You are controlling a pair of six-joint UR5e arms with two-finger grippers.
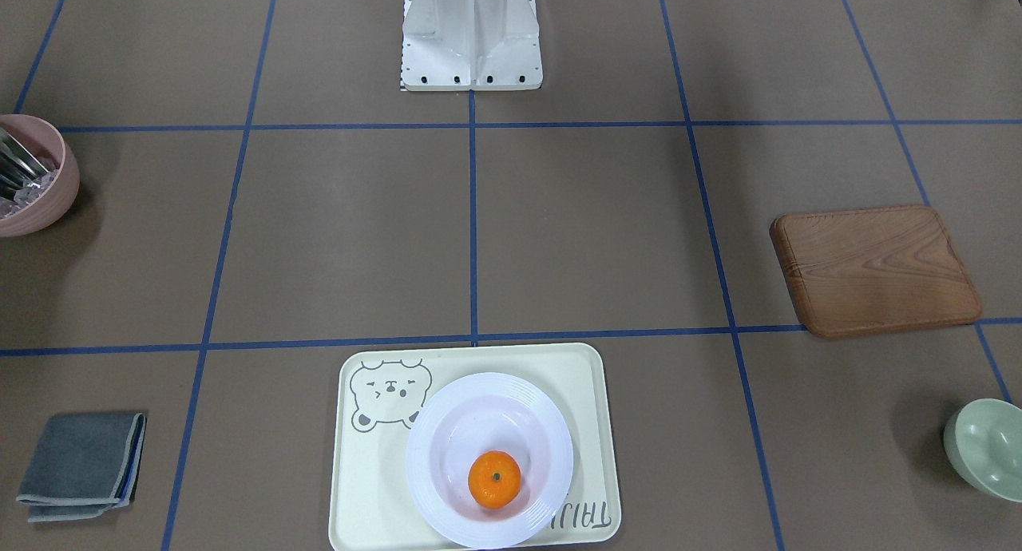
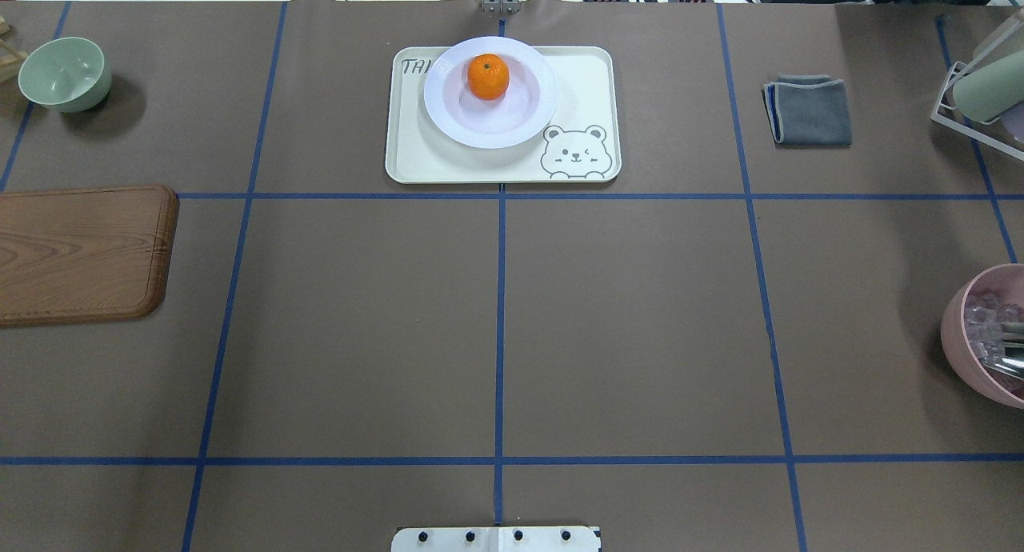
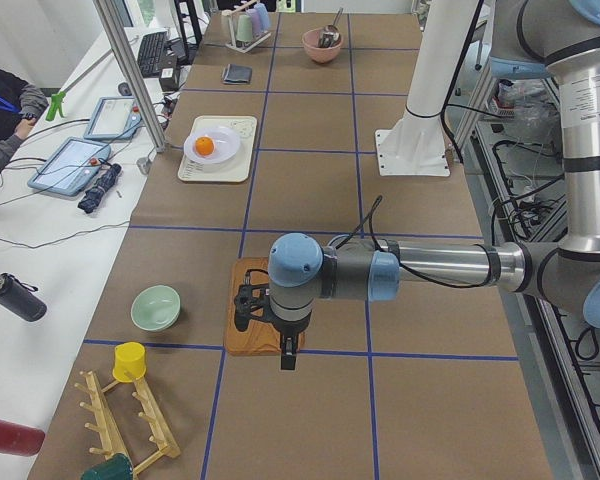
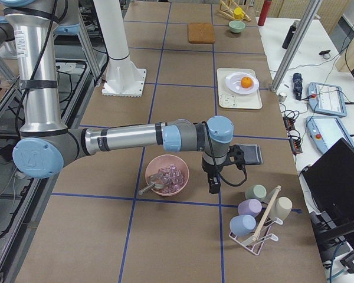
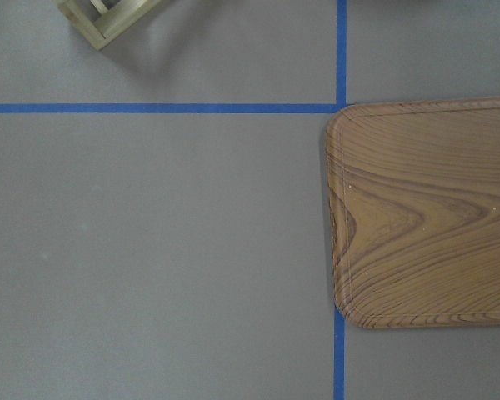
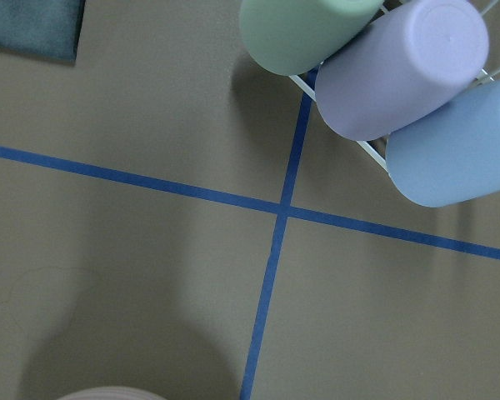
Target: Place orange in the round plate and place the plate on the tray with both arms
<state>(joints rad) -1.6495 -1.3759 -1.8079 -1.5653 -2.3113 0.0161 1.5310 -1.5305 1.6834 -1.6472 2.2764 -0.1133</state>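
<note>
Overhead exterior: confirm orange (image 2: 488, 77) seated in round plate (image 2: 448, 116), plate flat on tray (image 2: 584, 80); likely finished. Leave left arm (image 3: 440, 268), right arm (image 4: 130, 137) clear. Jaws: cannot tell.

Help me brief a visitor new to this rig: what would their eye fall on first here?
The bright orange, sitting in the white round plate on the tray at the middle of the table's far edge. Next, the left gripper hanging at the wooden board's edge and the right gripper beside the pink bowl, at opposite ends.
</note>
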